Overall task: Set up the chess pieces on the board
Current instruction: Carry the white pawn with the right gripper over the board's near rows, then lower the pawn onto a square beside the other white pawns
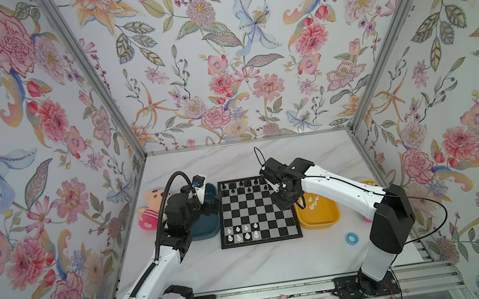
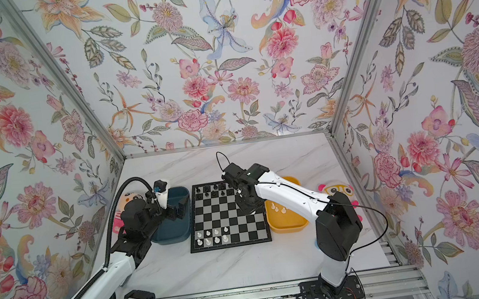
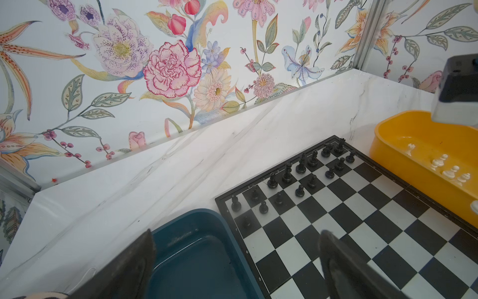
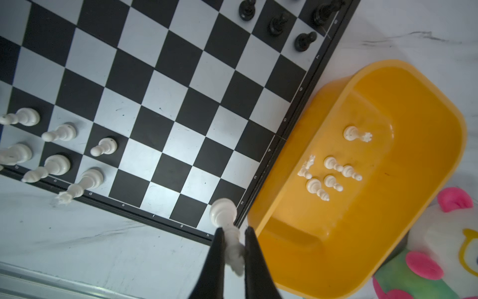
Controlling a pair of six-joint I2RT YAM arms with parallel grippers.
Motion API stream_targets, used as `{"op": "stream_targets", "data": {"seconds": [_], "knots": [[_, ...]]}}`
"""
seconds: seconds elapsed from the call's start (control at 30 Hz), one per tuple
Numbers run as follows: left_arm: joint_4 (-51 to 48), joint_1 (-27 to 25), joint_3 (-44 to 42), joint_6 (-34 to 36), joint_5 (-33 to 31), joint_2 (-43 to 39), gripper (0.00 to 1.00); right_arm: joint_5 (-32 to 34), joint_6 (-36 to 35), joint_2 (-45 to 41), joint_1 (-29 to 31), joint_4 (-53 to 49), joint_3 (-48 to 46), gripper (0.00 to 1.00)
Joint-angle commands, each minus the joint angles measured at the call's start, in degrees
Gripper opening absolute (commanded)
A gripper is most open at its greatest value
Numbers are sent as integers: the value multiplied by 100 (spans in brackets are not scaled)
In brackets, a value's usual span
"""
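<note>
The left gripper (image 3: 236, 231) is hovering, jaws apart and empty, over the dark teal tray (image 3: 196, 259), presumably out of the way. White chess pieces (image 1: 247, 236) are standing on the board (image 1: 269, 215), filling its near-left squares. The right gripper (image 4: 234, 230) is clamping another white piece (image 4: 223, 212) above the board's right edge, likely for a near-row square, beside the yellow tray (image 4: 388, 103).

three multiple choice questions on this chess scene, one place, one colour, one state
1. Where do the spare white pieces lie? A in the yellow tray B in the blue tray C on the bare table
2. What colour pieces stand on the far rows of the board? A white B black C red
3. The right fingers are: A open, empty B shut on a black piece C shut on a white piece
Answers: 1 A, yellow plastic lies under them; 2 B, black pieces stand there; 3 C, it sits pinched between them.
</note>
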Motion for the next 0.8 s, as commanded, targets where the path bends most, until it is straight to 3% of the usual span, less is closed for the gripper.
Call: {"op": "stream_targets", "data": {"seconds": [0.0, 0.27, 0.77], "knots": [[72, -145, -101, -40, 96, -183, 99, 221, 306, -70, 344, -166, 92, 1], [56, -368, -211, -22, -133, -511, 99, -52, 466, 388, 953, 109, 74, 0], [0, -465, -220, 31, -213, -584, 99, -358, 598, 965, 1236, 561, -74, 0]]}}
